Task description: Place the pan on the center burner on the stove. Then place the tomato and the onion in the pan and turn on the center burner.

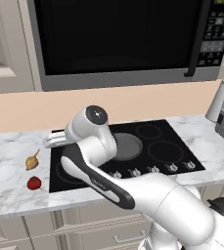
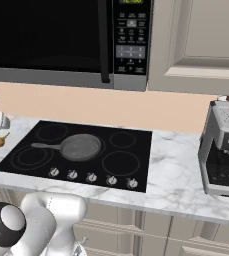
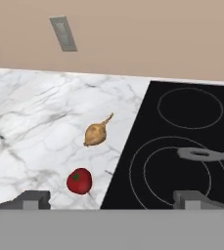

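While the pan point(image 2: 79, 147) already sits on the center burner point(image 1: 126, 146), the wide-open, empty gripper point(image 3: 111, 197) hangs over the counter's near-left edge, with the tomato point(image 3: 79, 180) just ahead-left and the onion point(image 3: 96, 134) farther beyond.

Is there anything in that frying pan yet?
Empty. The pan shows a bare bottom; the tomato and onion lie on the counter.

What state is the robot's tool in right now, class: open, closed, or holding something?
Tool: open and empty, poised over the marble counter near the small bright red tomato and the golden-brown onion.
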Tool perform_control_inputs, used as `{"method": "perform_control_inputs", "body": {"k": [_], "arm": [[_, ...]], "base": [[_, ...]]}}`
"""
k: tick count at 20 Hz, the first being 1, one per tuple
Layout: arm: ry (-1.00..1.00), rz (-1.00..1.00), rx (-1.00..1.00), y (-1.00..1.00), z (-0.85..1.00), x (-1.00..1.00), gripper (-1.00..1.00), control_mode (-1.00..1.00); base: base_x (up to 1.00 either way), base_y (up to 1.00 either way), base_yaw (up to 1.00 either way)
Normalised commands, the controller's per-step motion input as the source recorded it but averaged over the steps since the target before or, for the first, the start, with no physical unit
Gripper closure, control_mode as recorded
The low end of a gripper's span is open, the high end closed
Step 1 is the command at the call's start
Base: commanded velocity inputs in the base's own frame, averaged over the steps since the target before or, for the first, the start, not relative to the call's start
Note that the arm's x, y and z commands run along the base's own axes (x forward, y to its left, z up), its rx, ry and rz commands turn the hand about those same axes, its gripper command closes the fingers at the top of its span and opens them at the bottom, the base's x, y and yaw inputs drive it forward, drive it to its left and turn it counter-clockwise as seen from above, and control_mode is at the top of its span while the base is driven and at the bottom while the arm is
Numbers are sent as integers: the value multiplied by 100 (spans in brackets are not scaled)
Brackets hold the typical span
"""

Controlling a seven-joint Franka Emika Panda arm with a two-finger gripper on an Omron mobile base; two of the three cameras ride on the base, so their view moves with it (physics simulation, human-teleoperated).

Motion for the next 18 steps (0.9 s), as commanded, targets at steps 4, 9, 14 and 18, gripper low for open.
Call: {"method": "perform_control_inputs", "body": {"k": [4, 9, 14, 18], "arm": [[0, 0, 0, 16, -12, 13, -100, -100], [2, 0, 0, 17, -9, 9, -100, -100], [8, 0, 0, 24, -3, 12, -100, -100], [9, 0, 0, 16, -13, 14, -100, -100]], "base": [[0, 0, 0], [0, 0, 0], [0, 0, 0], [0, 0, 0]]}}
